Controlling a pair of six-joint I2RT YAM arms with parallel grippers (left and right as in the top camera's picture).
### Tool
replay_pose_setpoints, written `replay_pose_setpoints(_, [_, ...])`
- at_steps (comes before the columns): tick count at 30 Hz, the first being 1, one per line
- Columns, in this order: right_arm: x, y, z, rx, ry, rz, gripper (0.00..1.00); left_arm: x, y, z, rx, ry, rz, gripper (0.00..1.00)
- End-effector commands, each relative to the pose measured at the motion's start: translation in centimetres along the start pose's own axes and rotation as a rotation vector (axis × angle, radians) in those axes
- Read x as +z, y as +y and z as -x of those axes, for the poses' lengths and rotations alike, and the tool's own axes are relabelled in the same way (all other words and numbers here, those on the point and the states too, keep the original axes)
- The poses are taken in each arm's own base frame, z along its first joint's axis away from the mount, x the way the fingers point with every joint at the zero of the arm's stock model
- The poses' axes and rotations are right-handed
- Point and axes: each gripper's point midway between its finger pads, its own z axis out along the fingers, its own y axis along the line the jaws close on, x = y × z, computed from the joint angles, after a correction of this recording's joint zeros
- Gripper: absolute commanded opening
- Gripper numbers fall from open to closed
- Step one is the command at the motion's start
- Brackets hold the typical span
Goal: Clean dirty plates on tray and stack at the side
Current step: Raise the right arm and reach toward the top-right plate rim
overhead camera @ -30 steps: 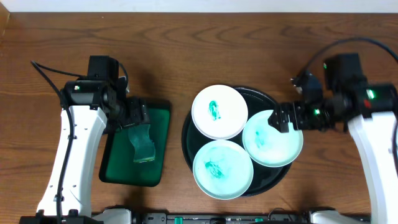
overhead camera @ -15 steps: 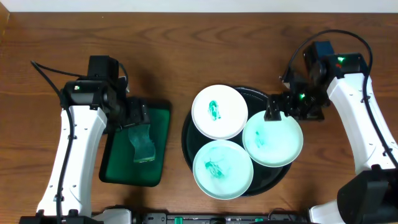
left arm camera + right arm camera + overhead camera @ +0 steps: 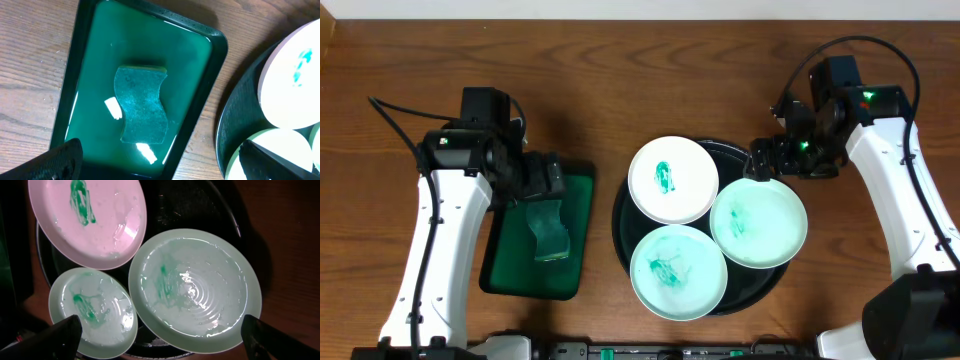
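One white and two pale green plates with turquoise smears lie on the round black tray (image 3: pixel 621 222): one at the far left (image 3: pixel 672 180), one at the right (image 3: pixel 758 222), one at the near left (image 3: pixel 678 272). My right gripper (image 3: pixel 766 160) is open and empty, above the far edge of the right plate. In the right wrist view its open fingers (image 3: pixel 161 342) frame the right plate (image 3: pixel 195 290) and the near plate (image 3: pixel 92 312); the far plate (image 3: pixel 87 220) shows above. My left gripper (image 3: pixel 546 180) is open and empty over a green sponge (image 3: pixel 548 232).
The sponge (image 3: pixel 142 110) lies in a rectangular green tray (image 3: pixel 215 55) holding liquid, left of the black tray (image 3: pixel 235 115). My left fingers (image 3: pixel 170 167) hang open above the green tray's far end. Bare wood tabletop (image 3: pixel 860 290) surrounds both trays.
My right arm swung round and its gripper moved from the right plate's edge toward the far side. The plates did not move. The left arm barely shifted.
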Motion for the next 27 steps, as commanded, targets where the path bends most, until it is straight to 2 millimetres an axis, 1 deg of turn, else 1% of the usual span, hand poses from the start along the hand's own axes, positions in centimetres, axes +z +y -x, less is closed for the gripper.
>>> replay_pose_setpoints(1, [-0.6, 0.5, 0.2, -0.003, -0.018, 0.018, 0.99, -0.4, -0.2, 0.5, -0.005, -0.019, -0.010, 1.00])
replay_pose_setpoints(6, [-0.4, 1.6, 0.2, -0.025, -0.014, 0.044, 0.99, -0.5, -0.4, 1.3, -0.001, -0.050, -0.019, 1.00])
replay_pose_setpoints(10, [-0.4, 1.6, -0.3, -0.018, 0.005, 0.044, 0.99, -0.5, -0.6, 2.3, 0.004, -0.093, -0.029, 1.00])
replay_pose_setpoints(11, [-0.4, 1.6, -0.4, -0.017, 0.008, 0.045, 0.99, -0.6, -0.6, 2.6, 0.004, -0.105, -0.024, 0.98])
replay_pose_setpoints(13, [-0.4, 1.6, -0.6, -0.014, 0.017, 0.045, 0.99, -0.6, 0.1, 3.2, -0.014, -0.131, 0.016, 0.78])
replay_pose_setpoints(14, [-0.3, 1.7, -1.0, -0.014, 0.032, 0.045, 0.99, -0.8, 1.6, 3.6, -0.080, -0.158, 0.095, 0.67])
replay_pose_setpoints(15, [-0.3, 1.8, -1.2, -0.014, 0.041, 0.046, 0.99, -0.8, 2.0, 3.7, -0.090, -0.165, 0.117, 0.70])
replay_pose_setpoints(16, [-0.3, 1.8, -1.4, -0.013, 0.048, 0.046, 0.99, -0.9, 2.1, 3.7, -0.090, -0.168, 0.127, 0.85])
replay_pose_setpoints(20, [-0.3, 1.9, -1.6, -0.012, 0.058, 0.046, 0.99, -0.8, 2.2, 3.6, -0.090, -0.164, 0.130, 0.82])
replay_pose_setpoints(21, [-0.3, 1.9, -1.6, -0.012, 0.058, 0.045, 0.99, -0.8, 2.2, 3.6, -0.090, -0.164, 0.130, 0.88])
replay_pose_setpoints(22, [-0.3, 1.9, -1.6, -0.012, 0.058, 0.045, 0.99, -0.8, 2.2, 3.6, -0.091, -0.163, 0.129, 0.89])
replay_pose_setpoints(23, [-0.3, 1.9, -1.6, -0.011, 0.058, 0.046, 0.99, -0.8, 2.1, 3.5, -0.090, -0.161, 0.126, 0.94])
replay_pose_setpoints(25, [-0.3, 1.9, -1.6, -0.012, 0.058, 0.045, 0.99, -0.8, 2.2, 3.2, -0.091, -0.147, 0.131, 0.93])
replay_pose_setpoints(26, [-0.3, 1.9, -1.6, -0.012, 0.058, 0.045, 0.99, -0.8, 2.3, 3.0, -0.090, -0.138, 0.134, 0.81])
replay_pose_setpoints(27, [-0.3, 1.9, -1.6, -0.012, 0.058, 0.045, 0.99, -0.7, 2.4, 2.7, -0.092, -0.128, 0.138, 0.77])
